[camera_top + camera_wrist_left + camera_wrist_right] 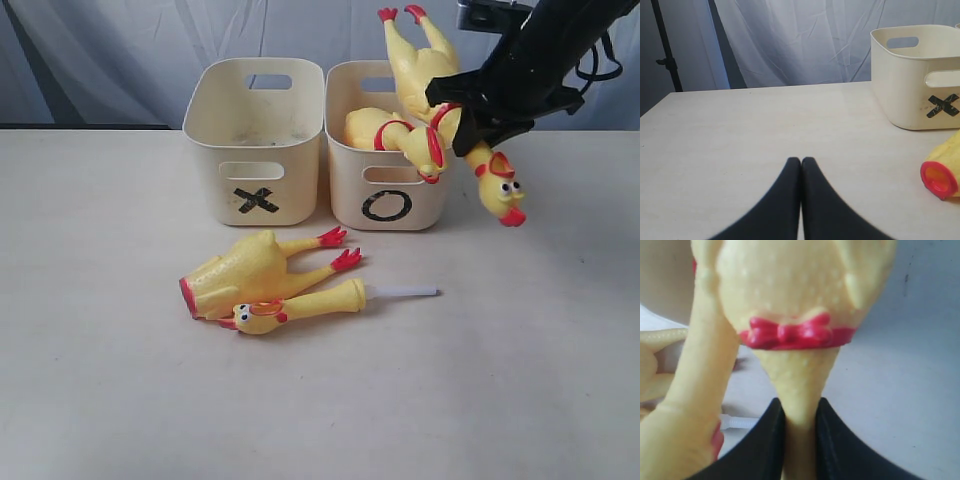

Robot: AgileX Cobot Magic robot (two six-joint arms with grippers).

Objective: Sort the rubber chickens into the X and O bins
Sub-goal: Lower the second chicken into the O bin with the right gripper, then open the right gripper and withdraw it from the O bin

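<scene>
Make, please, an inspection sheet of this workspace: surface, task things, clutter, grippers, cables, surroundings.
Surface: pale table, no spill seen.
Job's things: X bin, no chicken seen inside. O bin holds one whole chicken, its head hanging over the front rim. A second whole chicken hangs head-down by the O bin. The headless body and head-neck piece lie together on the table before the bins.
Clutter: nothing seen.
Grippers: left gripper shut, empty; right gripper shut on the second whole chicken's neck.
Cables: black cable on the right arm.
Surroundings: white curtain; black stand.
</scene>
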